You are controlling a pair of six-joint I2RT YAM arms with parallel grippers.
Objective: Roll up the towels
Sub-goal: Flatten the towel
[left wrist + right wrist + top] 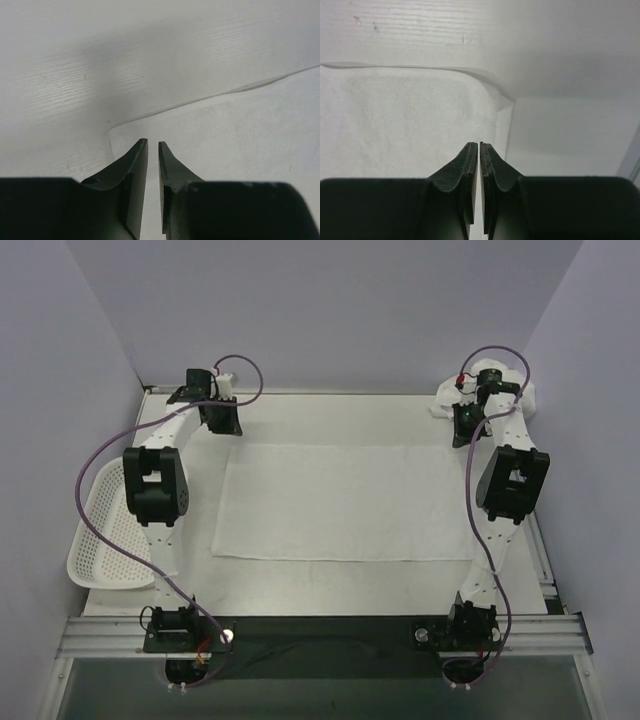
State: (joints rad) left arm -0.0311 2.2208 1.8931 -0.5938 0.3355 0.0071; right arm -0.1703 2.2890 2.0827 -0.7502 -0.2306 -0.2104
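One white towel [345,502] lies spread flat in the middle of the table. My left gripper [222,420] hangs over its far left corner; in the left wrist view the towel [240,135] lies flat under the gripper [153,143], whose jaws stand a narrow gap apart with nothing seen between them. My right gripper [465,428] is over the far right corner. In the right wrist view its jaws [479,144] are pressed together above the towel [405,115], whose edge curls up slightly. A second towel [532,400] lies crumpled behind the right arm.
A white perforated basket [100,530] sits at the table's left edge, beside the left arm. Walls close in the table on the left, the far side and the right. The arm bases stand on a rail [320,632] at the near edge.
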